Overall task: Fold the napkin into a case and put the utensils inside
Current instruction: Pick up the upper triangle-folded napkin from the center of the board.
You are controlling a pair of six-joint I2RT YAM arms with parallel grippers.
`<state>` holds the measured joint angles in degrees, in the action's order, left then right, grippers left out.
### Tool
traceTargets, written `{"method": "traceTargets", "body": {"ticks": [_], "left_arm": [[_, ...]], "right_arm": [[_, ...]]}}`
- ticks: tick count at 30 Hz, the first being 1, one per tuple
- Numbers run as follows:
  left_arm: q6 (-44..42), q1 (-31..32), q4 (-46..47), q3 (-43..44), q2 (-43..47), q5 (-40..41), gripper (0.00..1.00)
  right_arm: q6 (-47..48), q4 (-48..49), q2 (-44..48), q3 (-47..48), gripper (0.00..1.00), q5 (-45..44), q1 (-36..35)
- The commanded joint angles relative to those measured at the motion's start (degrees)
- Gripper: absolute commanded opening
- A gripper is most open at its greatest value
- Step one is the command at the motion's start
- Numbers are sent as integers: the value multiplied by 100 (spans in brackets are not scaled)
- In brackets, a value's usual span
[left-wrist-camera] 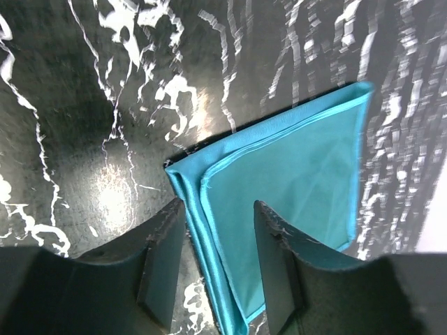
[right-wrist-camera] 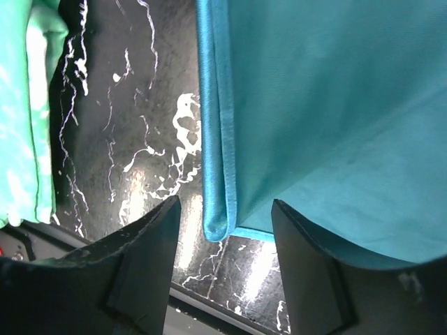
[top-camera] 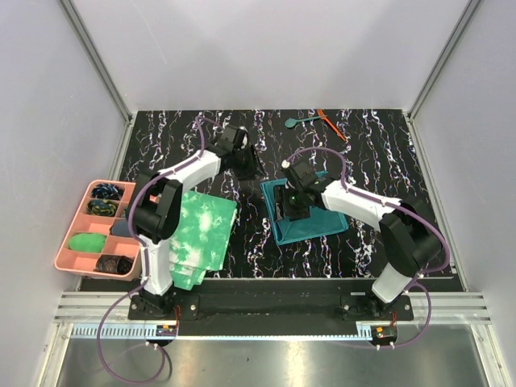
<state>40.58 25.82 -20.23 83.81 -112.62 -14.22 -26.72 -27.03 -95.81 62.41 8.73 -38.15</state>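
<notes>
Two arms converge in the top view, where we see the folded napkin (top-camera: 310, 216) lying flat under the right gripper (top-camera: 292, 205), the left gripper (top-camera: 246, 165) just beside its far corner, and the spoon (top-camera: 300, 121) and orange stick (top-camera: 330, 123) touching at the back, likely waiting for a finished case. From the left wrist we see jaws partly apart and empty, framing the napkin's doubled edge, probably to keep the layers aligned. From the right wrist we see likewise: jaws partly apart, holding nothing, either side of another folded corner near the tie-dye cloth (right-wrist-camera: 28, 105).
</notes>
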Motion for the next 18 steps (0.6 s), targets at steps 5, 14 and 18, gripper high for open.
{"method": "traceTargets", "body": {"ticks": [5, 14, 18], "left_arm": [[126, 300, -271, 223, -401, 735, 45], [328, 573, -254, 276, -770, 1219, 44], [433, 573, -175, 206, -841, 1237, 43]], "right_arm": [[211, -426, -34, 570, 66, -504, -26], [273, -435, 97, 439, 65, -460, -34], [281, -426, 124, 377, 65, -460, -26]]}}
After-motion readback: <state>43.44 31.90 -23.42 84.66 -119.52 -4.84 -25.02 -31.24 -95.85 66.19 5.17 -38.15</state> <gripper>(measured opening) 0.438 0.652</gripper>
